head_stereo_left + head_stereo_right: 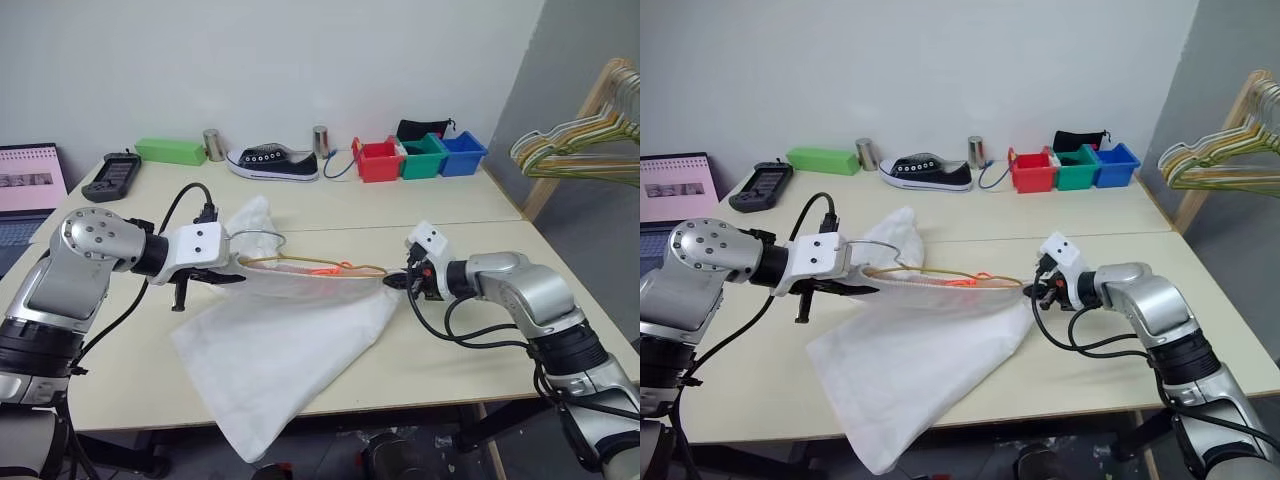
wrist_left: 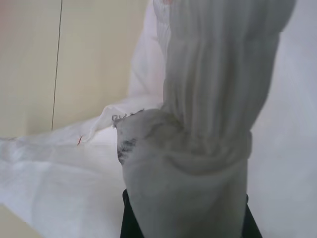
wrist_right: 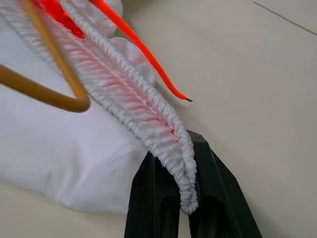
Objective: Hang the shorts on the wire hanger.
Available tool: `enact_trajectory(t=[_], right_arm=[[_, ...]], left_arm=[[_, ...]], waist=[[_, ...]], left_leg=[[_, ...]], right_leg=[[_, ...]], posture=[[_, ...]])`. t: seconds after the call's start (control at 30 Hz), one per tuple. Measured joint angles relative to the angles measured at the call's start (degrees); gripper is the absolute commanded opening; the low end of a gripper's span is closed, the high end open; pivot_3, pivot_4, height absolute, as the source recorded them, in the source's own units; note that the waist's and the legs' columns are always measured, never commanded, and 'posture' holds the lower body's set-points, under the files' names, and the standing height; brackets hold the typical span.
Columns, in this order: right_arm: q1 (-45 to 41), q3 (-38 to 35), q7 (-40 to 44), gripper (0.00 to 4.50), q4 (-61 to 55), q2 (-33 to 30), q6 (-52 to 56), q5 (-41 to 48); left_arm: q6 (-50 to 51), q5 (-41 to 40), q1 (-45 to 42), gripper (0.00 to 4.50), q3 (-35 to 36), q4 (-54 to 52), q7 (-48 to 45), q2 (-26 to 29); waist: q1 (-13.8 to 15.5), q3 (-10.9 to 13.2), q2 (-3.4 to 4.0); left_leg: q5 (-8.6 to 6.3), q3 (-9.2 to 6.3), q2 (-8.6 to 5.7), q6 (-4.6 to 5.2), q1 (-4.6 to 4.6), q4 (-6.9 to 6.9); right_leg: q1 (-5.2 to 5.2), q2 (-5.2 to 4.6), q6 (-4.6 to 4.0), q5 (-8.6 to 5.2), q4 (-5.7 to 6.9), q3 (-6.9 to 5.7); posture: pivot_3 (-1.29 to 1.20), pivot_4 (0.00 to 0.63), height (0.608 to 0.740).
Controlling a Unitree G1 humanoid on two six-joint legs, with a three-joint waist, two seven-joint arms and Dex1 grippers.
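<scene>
Over the near table [image 1: 470, 350]: the shorts [image 1: 290, 345] stretched between my two grippers.

My left gripper [image 1: 222, 277] is clamped on bunched waistband cloth, my right gripper [image 1: 395, 283] pinches the gathered waistband's right end, and the legs drape off the near edge. Just behind the taut waistband runs the wire hanger [image 1: 300, 262], with an orange drawstring [image 1: 335, 269] beside it. No brand, label or lettering is readable on anything.
</scene>
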Motion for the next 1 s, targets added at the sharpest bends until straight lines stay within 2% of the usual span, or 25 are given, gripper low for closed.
enact_trajectory(t=[0.43,0.77,1.0], right_arm=[[0.22,0.54,0.59,0.04,-3.63,-2.41,-0.11,-0.47],[0.31,0.53,0.66,0.04,-6.72,-3.94,0.81,-0.39],[-3.98,0.51,1.18,0.04,-9.91,-5.78,2.4,0.11]], left_arm=[[-2.37,0.69,-4.15,0.0,-0.62,3.91,1.54,-2.24],[-5.7,3.18,-5.1,0.0,-3.17,6.96,1.44,-2.51],[-10.56,8.02,-6.3,0.0,-6.14,10.41,3.17,-2.52]], waist=[[-0.28,-0.01,0.0],[-1.62,-0.01,-0.01],[-3.12,0.0,0.0]], left_leg=[[0.0,0.01,0.01,0.0,-0.03,-0.01],[0.0,0.0,0.01,0.0,-0.04,-0.01],[0.0,0.0,-0.01,0.0,-0.04,-0.01]], right_leg=[[0.0,0.0,0.01,0.01,-0.07,0.0],[-0.01,-0.01,0.01,0.01,-0.07,-0.01],[-0.01,-0.04,0.02,0.01,-0.07,0.0]], posture=[[-0.24,0.013,0.74],[-0.26,0.012,0.74],[-0.28,0.01,0.74]])
